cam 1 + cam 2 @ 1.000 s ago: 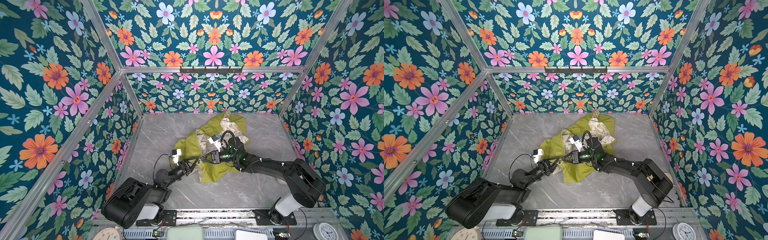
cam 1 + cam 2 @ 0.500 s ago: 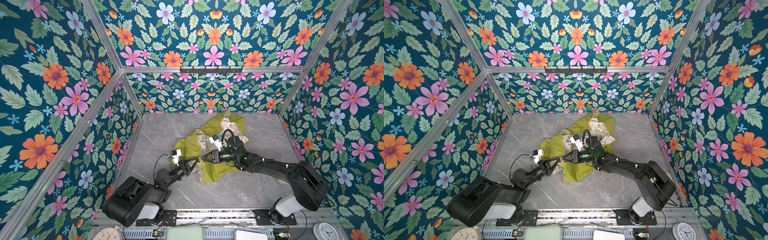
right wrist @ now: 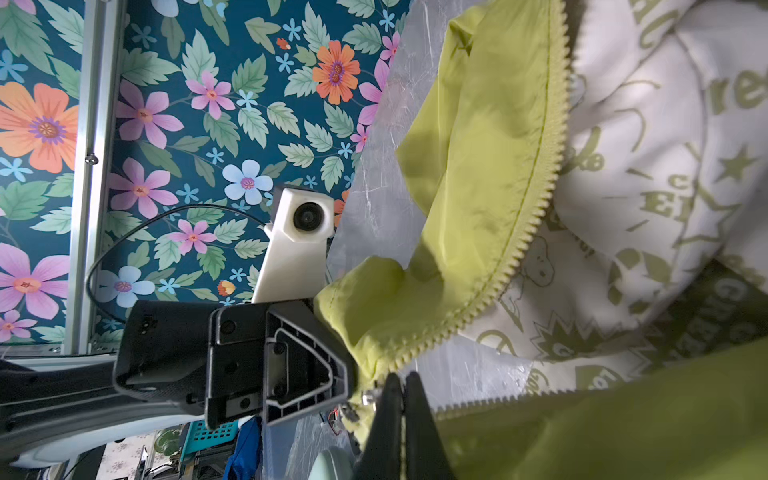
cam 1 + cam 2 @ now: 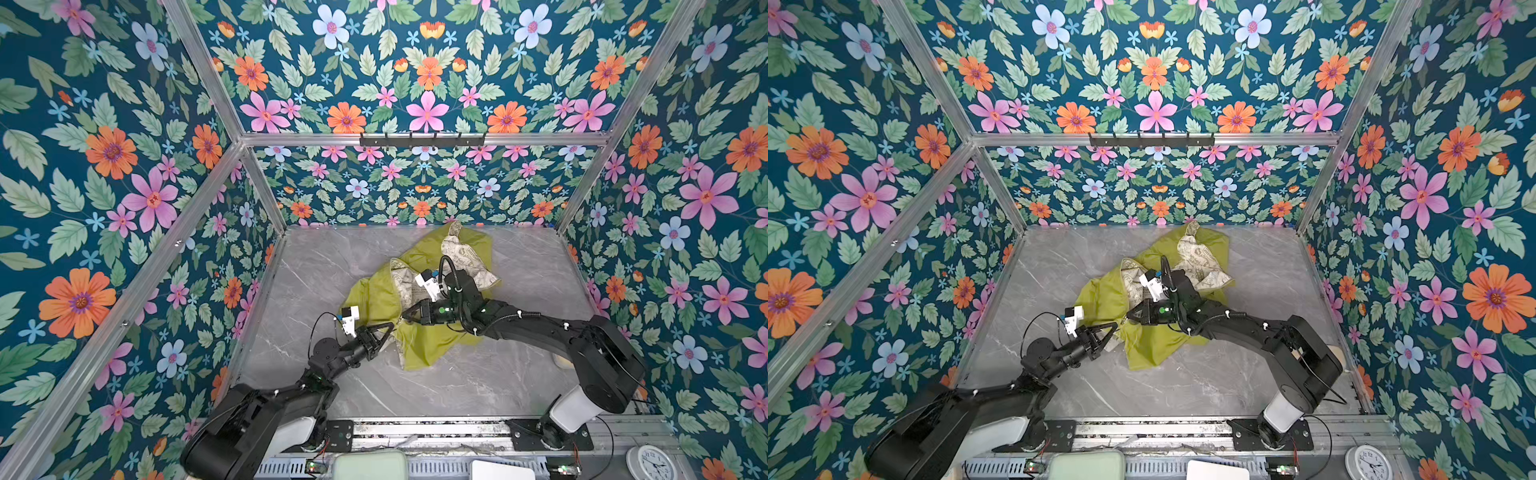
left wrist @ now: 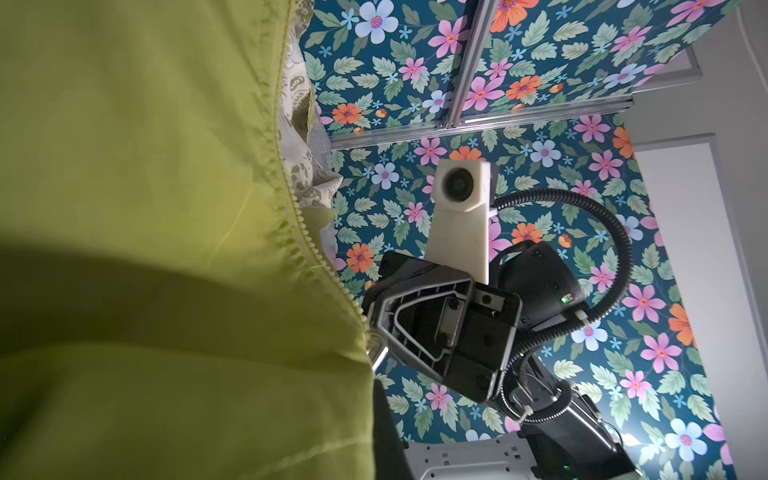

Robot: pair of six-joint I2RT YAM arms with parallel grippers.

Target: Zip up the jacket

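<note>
Only scraps of writing can be read, all on the jacket (image 4: 419, 345). In the right wrist view its cream lining (image 3: 665, 124) carries olive letters, "re" and "GREE", among stars and a cartoon dog; the rest is too creased to make out.

The jacket lies crumpled on the grey marble-patterned table (image 4: 332, 270), toward the middle and back, with its green zipper (image 3: 536, 187) parted. The left gripper (image 4: 390, 326) is pinched onto the green fabric at the zipper's lower end. The right gripper (image 4: 405, 316), just beside it, is clamped on the opposite edge there.

Floral wallpaper covers the walls (image 4: 124, 166), edged by an aluminium frame (image 4: 216, 83). A black hook rail (image 4: 422, 140) crosses the back, and a white clock (image 4: 650, 463) sits at the front corner.
</note>
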